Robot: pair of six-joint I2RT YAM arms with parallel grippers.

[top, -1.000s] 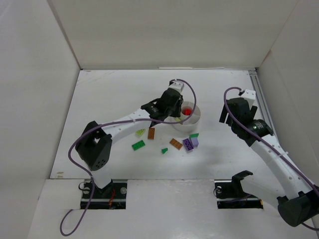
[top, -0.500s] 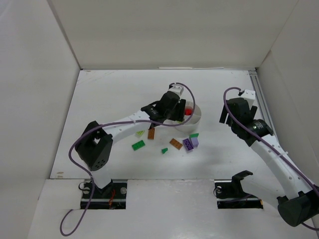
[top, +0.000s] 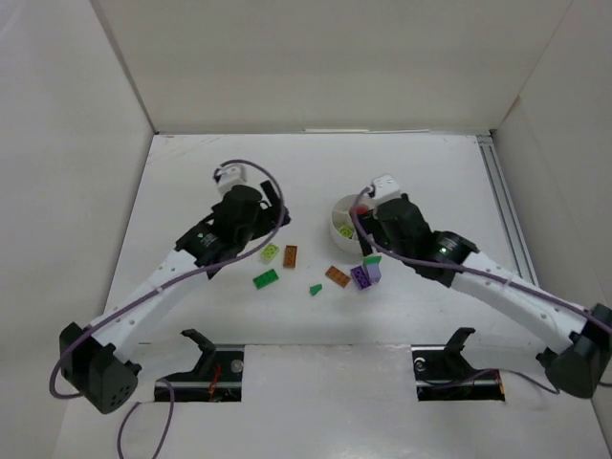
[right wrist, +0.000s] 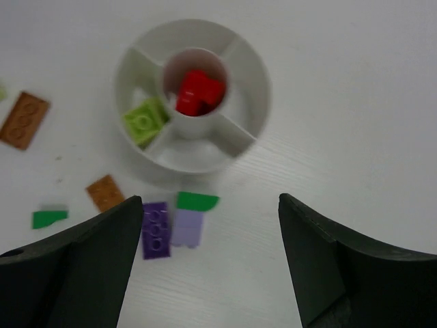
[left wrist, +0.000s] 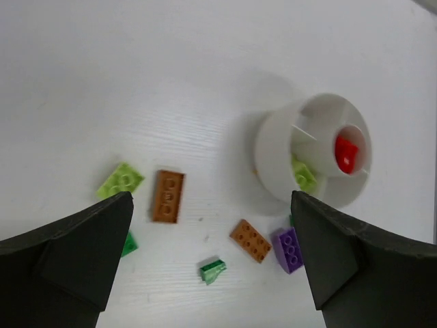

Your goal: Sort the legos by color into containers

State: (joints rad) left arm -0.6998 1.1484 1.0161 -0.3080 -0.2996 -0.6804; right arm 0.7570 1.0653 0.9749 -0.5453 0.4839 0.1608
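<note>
Left gripper (left wrist: 210,198): jaws spread wide, nothing between them. It hangs above the worktop (top: 191,182) at about 9 o'clock from the tub (right wrist: 254,102), well apart from it.

Right gripper (right wrist: 209,203): also spread and empty, roughly above the tub's 5-6 o'clock edge. In the top view its arm covers the tub's right half.

The tub sits upright on the worktop.
- Central circle: red legos (right wrist: 198,92). Looks like two, but can't tell for sure.
- Wedge compartment at 8 o'clock (right wrist view): one yellow-green lego (right wrist: 145,121).

Loose legos on the worktop, by top-view clock from the tub:
- 5 o'clock: green piece (top: 372,259), near the tub wall.
- 6 o'clock: dark purple brick (top: 360,278) and pale purple brick (top: 374,273), side by side and touching, just past the green piece.
- 6-7 o'clock: orange-brown plate (top: 337,276), just beside the dark purple brick.
- 7 o'clock: small green wedge (top: 315,289).
- 8 o'clock: second orange-brown plate (top: 290,255) with a yellow-green plate (top: 271,252) just beside it, not touching.
- Further out, toward 7-8 o'clock: green brick (top: 265,278), near those two. In the left wrist view it is half hidden behind a finger.
</note>
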